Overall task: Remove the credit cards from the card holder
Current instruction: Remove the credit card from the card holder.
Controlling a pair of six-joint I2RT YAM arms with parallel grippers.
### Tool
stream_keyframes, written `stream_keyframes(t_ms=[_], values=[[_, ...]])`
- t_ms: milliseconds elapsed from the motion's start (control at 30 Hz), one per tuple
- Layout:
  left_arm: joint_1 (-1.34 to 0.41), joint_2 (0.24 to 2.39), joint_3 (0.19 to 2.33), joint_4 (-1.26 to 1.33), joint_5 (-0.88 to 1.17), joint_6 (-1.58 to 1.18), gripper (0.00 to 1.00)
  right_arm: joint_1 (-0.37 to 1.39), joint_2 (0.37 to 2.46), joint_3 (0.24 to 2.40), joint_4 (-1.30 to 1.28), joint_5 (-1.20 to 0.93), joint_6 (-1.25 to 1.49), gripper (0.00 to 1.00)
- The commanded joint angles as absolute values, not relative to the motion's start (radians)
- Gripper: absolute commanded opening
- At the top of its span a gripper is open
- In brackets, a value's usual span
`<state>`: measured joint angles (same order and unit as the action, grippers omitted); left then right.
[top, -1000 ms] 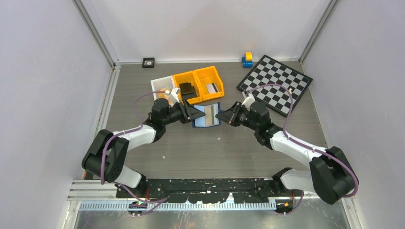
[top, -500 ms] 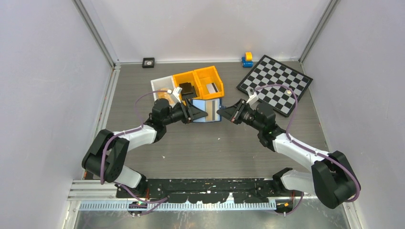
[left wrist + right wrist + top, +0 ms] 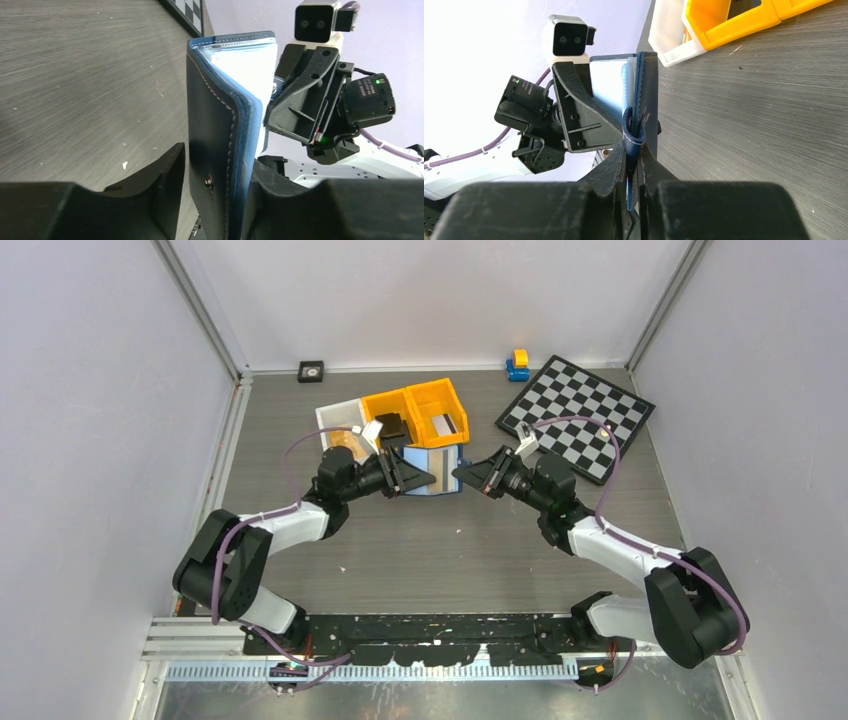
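Note:
The navy card holder [image 3: 433,469] is held off the table between both grippers, standing on edge just in front of the bins. My left gripper [image 3: 412,478] is partly open around its left flap; in the left wrist view the holder [image 3: 212,115] fills the jaws of that gripper [image 3: 217,165], pale inner pockets facing right. My right gripper [image 3: 466,476] is shut on the holder's looped navy tab; the right wrist view shows the holder [image 3: 649,90] and that gripper [image 3: 634,145]. A tan panel with a dark grey stripe shows in the holder. A flat grey card [image 3: 445,424] lies in the right orange bin.
Two orange bins [image 3: 432,397] and a white bin [image 3: 333,417] stand just behind the holder; a black block [image 3: 390,426] sits in the left orange one. A chessboard [image 3: 577,416] lies at the back right, a blue-and-yellow toy [image 3: 517,365] and a small black square [image 3: 311,370] by the back wall.
Both grippers have lifted the holder a little. It is still standing upright and partly folded.

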<state>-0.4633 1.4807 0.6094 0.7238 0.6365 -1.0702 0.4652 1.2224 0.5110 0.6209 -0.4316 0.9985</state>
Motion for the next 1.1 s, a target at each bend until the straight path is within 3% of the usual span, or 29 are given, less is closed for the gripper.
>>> stream_keyframes(t_ms=[0, 367, 633, 833, 1067], values=[[-0.468, 1.485, 0.624, 0.808, 0.663, -1.075, 0.45, 0.466, 1.221, 0.51, 0.726, -0.467, 1.02, 0.01], [-0.47, 1.516, 0.626, 0.873, 0.687, -1.107, 0.43, 0.466, 1.252, 0.512, 0.77, -0.494, 1.04, 0.01], [-0.469, 1.472, 0.608, 0.879, 0.668, -1.088, 0.06, 0.466, 1.244, 0.515, 0.73, -0.473, 1.025, 0.0], [-0.469, 1.454, 0.601, 0.873, 0.654, -1.079, 0.0, 0.466, 1.248, 0.526, 0.672, -0.45, 0.999, 0.01], [-0.469, 1.446, 0.587, 0.942, 0.666, -1.102, 0.0, 0.466, 1.261, 0.54, 0.637, -0.444, 0.983, 0.21]])
